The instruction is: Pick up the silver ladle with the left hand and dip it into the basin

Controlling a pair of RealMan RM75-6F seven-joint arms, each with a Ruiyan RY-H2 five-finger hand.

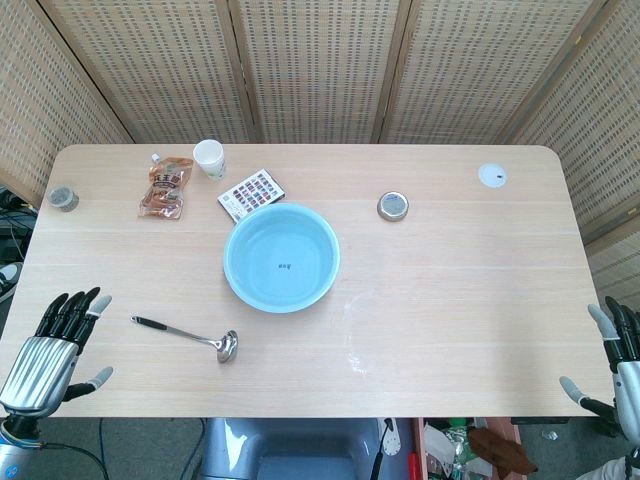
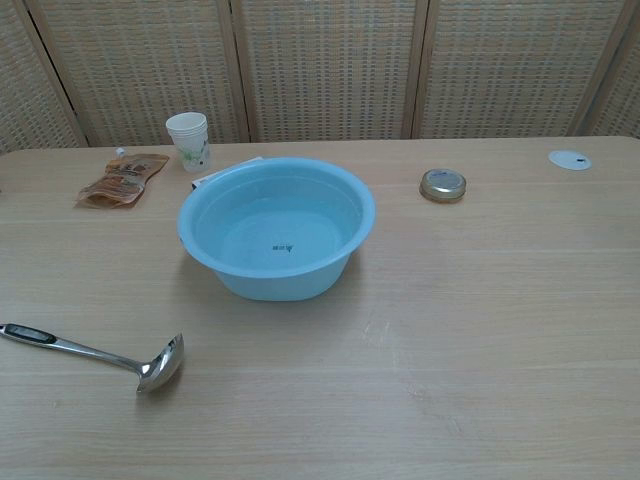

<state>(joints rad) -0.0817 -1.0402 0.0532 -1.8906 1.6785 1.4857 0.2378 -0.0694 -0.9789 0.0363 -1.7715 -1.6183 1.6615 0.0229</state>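
Observation:
The silver ladle (image 1: 190,337) (image 2: 100,353) lies flat on the table in front of the basin, black-tipped handle to the left, bowl to the right. A light blue basin (image 1: 281,257) (image 2: 276,226) stands near the table's middle. My left hand (image 1: 55,345) hovers at the table's front left corner, fingers spread, holding nothing, a short way left of the ladle's handle. At the front right corner my right hand (image 1: 612,358) is likewise spread and empty. Neither hand shows in the chest view.
A white paper cup (image 1: 209,158), an orange snack pouch (image 1: 166,187) and a small patterned box (image 1: 252,194) sit behind the basin. A round metal tin (image 1: 392,206) lies to the right, a white disc (image 1: 492,176) far right, a small grey jar (image 1: 64,199) at the left edge.

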